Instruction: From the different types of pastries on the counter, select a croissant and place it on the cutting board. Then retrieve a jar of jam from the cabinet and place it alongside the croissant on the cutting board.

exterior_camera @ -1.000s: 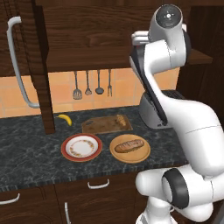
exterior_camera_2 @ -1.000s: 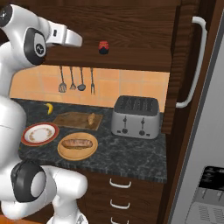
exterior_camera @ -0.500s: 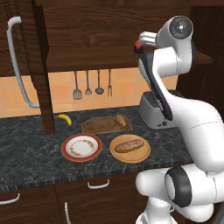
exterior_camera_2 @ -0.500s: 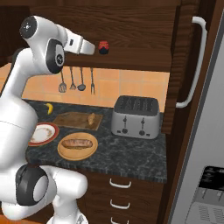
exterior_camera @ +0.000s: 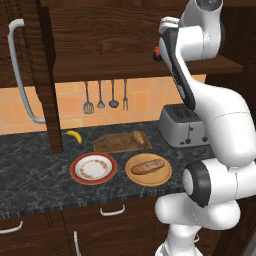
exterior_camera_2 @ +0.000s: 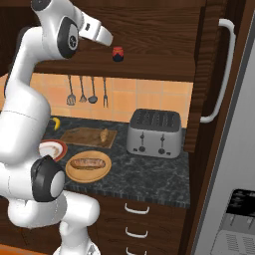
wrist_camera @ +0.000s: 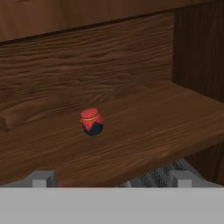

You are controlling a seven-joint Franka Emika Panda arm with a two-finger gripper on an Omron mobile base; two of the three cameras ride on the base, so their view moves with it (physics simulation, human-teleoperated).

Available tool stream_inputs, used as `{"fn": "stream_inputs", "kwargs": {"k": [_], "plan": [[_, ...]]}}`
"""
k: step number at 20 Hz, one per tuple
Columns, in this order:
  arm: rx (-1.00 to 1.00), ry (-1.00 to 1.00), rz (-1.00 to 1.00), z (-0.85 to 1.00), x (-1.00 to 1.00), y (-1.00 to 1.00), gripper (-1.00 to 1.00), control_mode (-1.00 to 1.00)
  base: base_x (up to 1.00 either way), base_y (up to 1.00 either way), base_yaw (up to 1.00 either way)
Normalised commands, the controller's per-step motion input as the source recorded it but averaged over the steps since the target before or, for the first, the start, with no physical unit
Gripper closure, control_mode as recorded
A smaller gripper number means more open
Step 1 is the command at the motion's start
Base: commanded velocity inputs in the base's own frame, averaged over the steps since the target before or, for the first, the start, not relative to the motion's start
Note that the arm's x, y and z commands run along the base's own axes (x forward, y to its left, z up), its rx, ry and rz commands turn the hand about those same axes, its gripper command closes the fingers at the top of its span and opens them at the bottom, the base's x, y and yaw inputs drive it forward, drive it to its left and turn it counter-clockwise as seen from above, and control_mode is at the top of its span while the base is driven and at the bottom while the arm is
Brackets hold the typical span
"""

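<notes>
Gripper is up at cabinet shelf height, aimed at the jar of jam. In the hand view the two fingertips sit wide apart at the bottom edge, so the jaws are spread with nothing between them and touching nothing. The jar stands upright on the shelf, out ahead of the tips and well apart from them, red lid on top. In the right base view the jar sits just beyond the hand's end, with a gap.

Down on the bench, the croissant lies on the right end of the cutting board. The baguette-like loaf sits on the round wooden plate in front of the board, beside a red-rimmed plate. Banana left of the board, toaster to its right.
</notes>
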Motion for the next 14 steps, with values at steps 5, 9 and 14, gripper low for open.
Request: {"fn": "stream_inputs", "kwargs": {"k": [5,9,14], "plan": [[0.00,0.00,0.00,-0.41,0.22,0.00,-1.00,-1.00,0.00,0.00,0.00],[0.00,-0.05,0.01,-0.51,0.14,0.00,-1.00,-1.00,0.00,0.00,0.00],[0.00,-0.04,0.00,0.00,0.31,0.00,-1.00,-1.00,0.00,0.00,0.00]]}}
